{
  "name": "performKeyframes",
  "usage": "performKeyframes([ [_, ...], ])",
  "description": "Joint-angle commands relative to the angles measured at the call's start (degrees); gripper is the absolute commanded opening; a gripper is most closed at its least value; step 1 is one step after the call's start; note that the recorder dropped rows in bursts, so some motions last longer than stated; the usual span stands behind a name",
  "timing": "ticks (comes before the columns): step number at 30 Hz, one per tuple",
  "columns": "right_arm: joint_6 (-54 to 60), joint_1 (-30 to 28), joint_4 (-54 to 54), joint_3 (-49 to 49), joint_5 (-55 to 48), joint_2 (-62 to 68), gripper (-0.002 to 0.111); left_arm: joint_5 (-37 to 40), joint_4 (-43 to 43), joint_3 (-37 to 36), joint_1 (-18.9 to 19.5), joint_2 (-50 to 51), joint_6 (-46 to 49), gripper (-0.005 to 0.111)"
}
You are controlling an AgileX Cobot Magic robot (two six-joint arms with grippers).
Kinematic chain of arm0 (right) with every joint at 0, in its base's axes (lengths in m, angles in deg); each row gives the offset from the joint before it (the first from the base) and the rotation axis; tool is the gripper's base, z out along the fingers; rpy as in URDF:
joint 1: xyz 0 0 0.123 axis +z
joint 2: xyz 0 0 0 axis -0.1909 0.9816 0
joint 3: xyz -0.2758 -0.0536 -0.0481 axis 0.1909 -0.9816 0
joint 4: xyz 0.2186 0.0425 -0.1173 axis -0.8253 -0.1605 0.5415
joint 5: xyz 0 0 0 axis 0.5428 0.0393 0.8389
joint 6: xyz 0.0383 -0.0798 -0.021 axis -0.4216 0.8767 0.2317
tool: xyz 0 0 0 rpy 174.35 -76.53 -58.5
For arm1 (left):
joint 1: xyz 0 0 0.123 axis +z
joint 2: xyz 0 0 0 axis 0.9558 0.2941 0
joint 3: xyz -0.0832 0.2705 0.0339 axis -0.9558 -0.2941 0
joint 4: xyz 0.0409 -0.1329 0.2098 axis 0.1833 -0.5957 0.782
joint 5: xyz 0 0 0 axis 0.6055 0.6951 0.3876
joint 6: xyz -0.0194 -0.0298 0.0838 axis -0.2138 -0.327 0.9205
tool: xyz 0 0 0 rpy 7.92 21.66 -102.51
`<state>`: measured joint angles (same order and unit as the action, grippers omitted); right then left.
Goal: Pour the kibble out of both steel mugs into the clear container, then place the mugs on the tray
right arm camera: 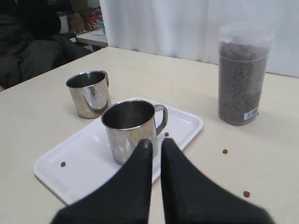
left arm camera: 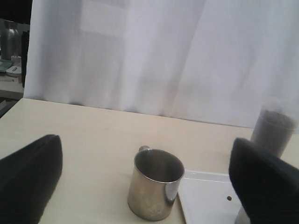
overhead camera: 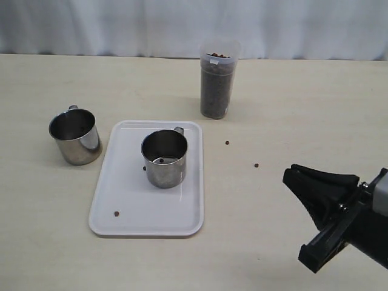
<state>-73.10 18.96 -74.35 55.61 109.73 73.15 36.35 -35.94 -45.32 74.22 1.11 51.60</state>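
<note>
– What stood where?
– The first mug (overhead camera: 164, 157) stood on the tray (overhead camera: 121, 200); the second mug (overhead camera: 75, 136) left of it, on the table (overhead camera: 291, 103).
– Grippers?
– Left gripper (left arm camera: 145, 154) wide, right gripper (right arm camera: 156, 144) closed, empty. A glancing finger could topple the second mug.

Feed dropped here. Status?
Left hand open, right hand shut, both empty. One mug on tray, other mug off it. Stray kibble about.

A pale beige table (overhead camera: 303, 103) is shown, on which a white tray (overhead camera: 124, 200) is laid near the middle, a steel mug (overhead camera: 75, 136) is stood just left of it, a clear container (overhead camera: 218, 76) filled with kibble (overhead camera: 216, 97) is set beyond its far right corner, and two stray pellets (overhead camera: 227, 143) are scattered to its right.
</note>
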Motion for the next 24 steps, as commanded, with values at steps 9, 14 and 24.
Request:
performKeyframes([
  [9,-0.59,0.19,2.73,-0.32,-23.3,-26.87,0.005,-0.48,-0.06,-0.18,0.01,-0.16,-0.07,0.097],
  [14,-0.7,0.19,1.78,-0.32,-34.1,-42.19,0.005,-0.48,-0.06,-0.18,0.01,-0.16,-0.07,0.097],
  [24,-0.7,0.19,-0.95,-0.32,-45.25,-55.63,0.005,-0.48,-0.06,-0.18,0.01,-0.16,-0.07,0.097],
])
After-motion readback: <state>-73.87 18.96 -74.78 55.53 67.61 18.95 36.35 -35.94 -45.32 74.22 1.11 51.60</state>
